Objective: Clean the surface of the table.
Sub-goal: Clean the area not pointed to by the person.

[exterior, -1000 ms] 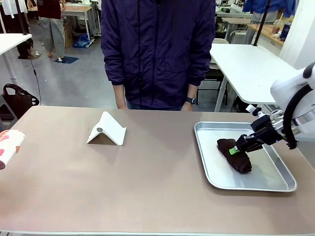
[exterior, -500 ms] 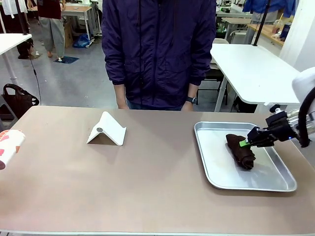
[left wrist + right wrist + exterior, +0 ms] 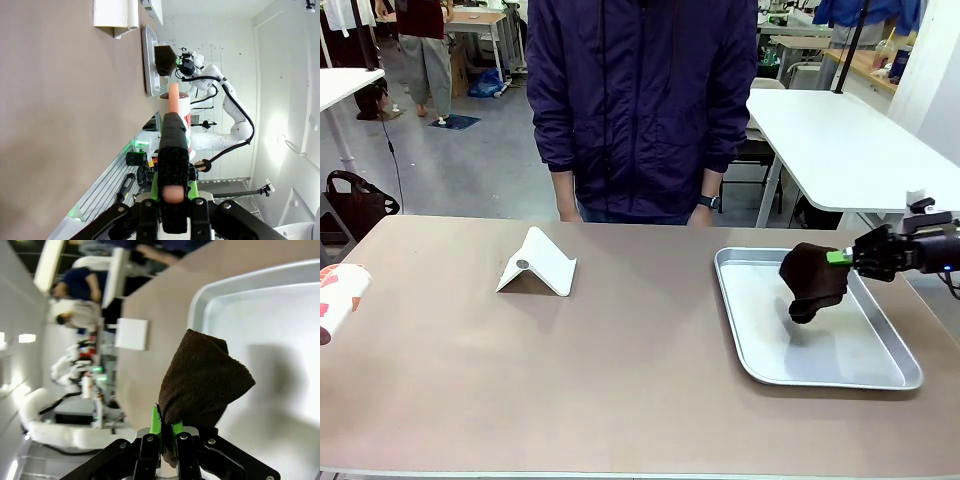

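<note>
Front view: the right gripper (image 3: 840, 257) is clenched on a brown cloth (image 3: 808, 278) hanging above the metal tray (image 3: 732, 310) at 3 o'clock, presumably ready to wipe the table (image 3: 620, 370) spread across the middle; the left gripper (image 3: 173, 122) grips a white-and-red bottle (image 3: 340, 295) at 9 o'clock, likely for spraying

We see the table (image 3: 640, 410) carrying a white folded stand (image 3: 538, 262) left of centre and a metal tray (image 3: 770, 350) at its right.
</note>
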Controlling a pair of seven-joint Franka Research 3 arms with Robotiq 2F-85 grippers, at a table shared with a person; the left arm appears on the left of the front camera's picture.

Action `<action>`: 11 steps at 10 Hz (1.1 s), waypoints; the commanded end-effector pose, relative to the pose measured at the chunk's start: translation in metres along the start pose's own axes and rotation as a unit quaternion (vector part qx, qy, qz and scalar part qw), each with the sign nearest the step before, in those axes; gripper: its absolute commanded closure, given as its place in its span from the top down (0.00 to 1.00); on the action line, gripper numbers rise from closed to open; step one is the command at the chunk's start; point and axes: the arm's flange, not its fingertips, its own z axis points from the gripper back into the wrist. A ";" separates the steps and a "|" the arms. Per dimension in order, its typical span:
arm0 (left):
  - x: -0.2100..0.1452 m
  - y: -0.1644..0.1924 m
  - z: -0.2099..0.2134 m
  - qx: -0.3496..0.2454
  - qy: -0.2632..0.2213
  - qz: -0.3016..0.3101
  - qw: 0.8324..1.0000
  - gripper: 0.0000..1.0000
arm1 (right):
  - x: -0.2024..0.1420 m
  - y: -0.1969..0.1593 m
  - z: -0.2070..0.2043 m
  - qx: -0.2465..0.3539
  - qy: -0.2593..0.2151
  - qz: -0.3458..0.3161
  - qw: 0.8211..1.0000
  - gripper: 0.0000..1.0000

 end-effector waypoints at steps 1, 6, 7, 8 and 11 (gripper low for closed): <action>-0.002 -0.003 0.001 -0.001 0.001 0.003 1.000 0.22 | -0.006 0.000 0.017 0.079 0.011 0.007 0.997 0.10; -0.002 -0.003 0.001 -0.001 0.001 0.003 1.000 0.22 | -0.064 0.020 0.080 0.202 0.104 0.014 0.974 0.10; -0.002 -0.003 0.001 -0.001 0.001 0.003 1.000 0.22 | -0.079 0.021 0.096 0.220 0.109 0.025 0.969 0.10; -0.002 -0.003 0.001 -0.001 0.001 0.003 1.000 0.22 | -0.094 0.020 0.112 0.235 0.112 0.036 0.965 0.10; -0.002 -0.003 0.001 -0.001 0.001 0.003 1.000 0.22 | -0.114 0.010 0.139 0.256 0.077 0.038 0.963 0.10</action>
